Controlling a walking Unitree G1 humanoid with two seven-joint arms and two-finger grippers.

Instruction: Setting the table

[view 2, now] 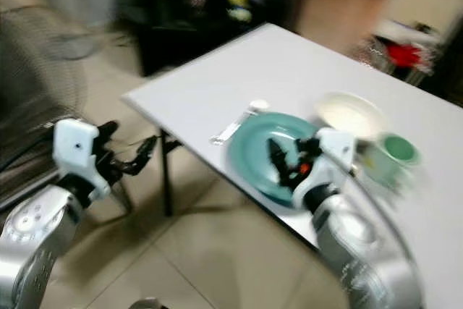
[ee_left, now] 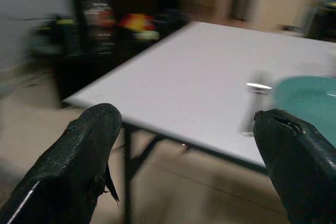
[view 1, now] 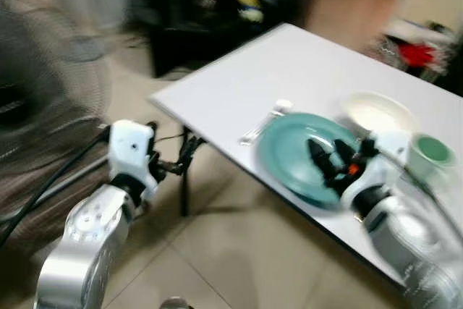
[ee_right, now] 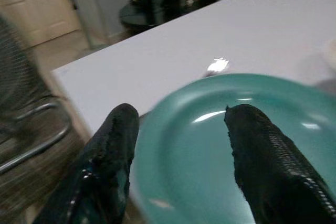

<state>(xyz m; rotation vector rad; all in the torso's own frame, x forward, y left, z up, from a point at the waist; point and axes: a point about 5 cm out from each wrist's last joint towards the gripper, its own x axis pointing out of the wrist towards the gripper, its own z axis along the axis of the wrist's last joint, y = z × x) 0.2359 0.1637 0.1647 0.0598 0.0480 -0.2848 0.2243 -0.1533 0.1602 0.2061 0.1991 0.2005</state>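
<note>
A white rectangular table (view 1: 304, 70) already carries a round teal plate (view 1: 293, 153), a cream bowl (view 1: 376, 113), a green cup (view 1: 432, 151) and a silver spoon (view 1: 264, 122) beside the plate. The right gripper (view 1: 327, 158) hovers over the plate, fingers spread and empty; the left gripper (ee_left: 189, 166) hangs open off the table's corner. The setting looks nearly complete.

A white table (view 1: 289, 70) on dark legs stands on a beige tiled floor (view 1: 231, 251). Behind its far corner sits a dark shelf (view 1: 210, 5) cluttered with red and yellow things. A fan (view 1: 43, 63) blurs at left.
</note>
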